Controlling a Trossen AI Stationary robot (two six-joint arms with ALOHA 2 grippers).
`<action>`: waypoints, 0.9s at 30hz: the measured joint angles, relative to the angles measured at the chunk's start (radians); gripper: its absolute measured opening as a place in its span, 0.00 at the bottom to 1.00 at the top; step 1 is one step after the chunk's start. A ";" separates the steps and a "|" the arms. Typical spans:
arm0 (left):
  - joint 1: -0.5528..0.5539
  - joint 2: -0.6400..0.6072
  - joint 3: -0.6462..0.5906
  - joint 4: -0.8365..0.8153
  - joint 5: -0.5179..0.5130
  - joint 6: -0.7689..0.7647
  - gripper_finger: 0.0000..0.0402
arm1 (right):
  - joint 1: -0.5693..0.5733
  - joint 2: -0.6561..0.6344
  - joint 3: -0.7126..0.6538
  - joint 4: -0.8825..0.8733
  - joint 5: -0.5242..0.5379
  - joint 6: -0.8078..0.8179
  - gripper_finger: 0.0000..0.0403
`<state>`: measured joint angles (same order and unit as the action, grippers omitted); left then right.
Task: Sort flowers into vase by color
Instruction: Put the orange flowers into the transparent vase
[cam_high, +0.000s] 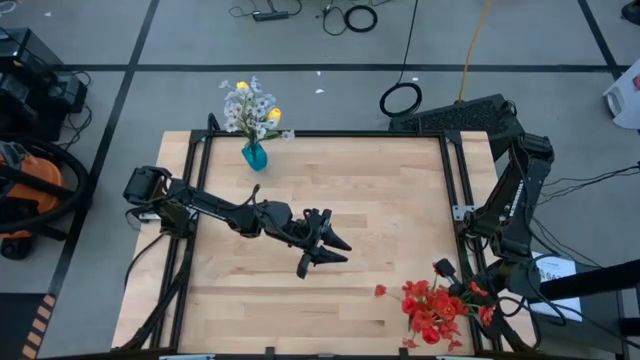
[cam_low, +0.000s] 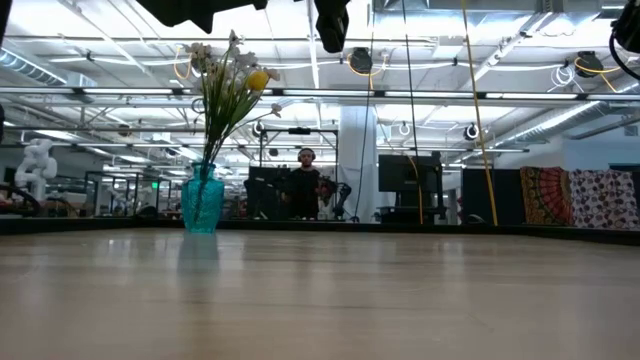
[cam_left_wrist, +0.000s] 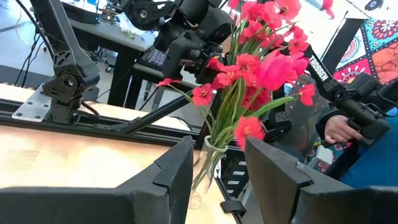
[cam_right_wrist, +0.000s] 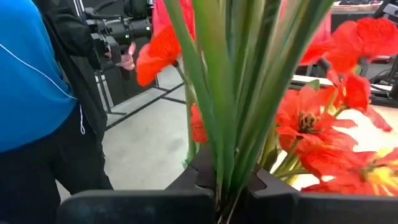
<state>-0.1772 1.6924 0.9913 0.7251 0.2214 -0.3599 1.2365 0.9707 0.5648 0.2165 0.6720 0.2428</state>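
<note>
My open left gripper (cam_high: 330, 250) hangs over bare wood at mid-frame in the high view, with free passage all around. The teal vase (cam_high: 254, 156) with white and yellow flowers (cam_high: 251, 106) blocks the upper left; red flowers (cam_high: 436, 310) crowd the lower right corner.

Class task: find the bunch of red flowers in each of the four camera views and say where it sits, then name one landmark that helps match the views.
High view: the red flowers lie at the table's near right corner, at the right gripper.
Low view: not in it.
Left wrist view: upper centre, beyond that arm's open fingers.
Right wrist view: stems and blooms fill the picture, stems clamped in the shut fingers.
Shared landmark: the right arm.
</note>
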 joint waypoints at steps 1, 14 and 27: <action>0.000 0.000 0.000 0.000 0.000 0.000 0.37 | 0.000 0.000 0.000 0.002 0.000 0.000 0.00; 0.000 0.000 0.000 -0.001 0.000 0.000 0.37 | -0.001 0.000 0.000 -0.007 0.007 0.138 0.09; 0.000 0.000 0.000 -0.009 0.000 0.000 0.37 | -0.012 0.000 0.034 -0.055 0.002 0.202 0.28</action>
<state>-0.1772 1.6924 0.9913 0.7162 0.2218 -0.3599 1.2244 0.9707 0.5984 0.1612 0.6740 0.4453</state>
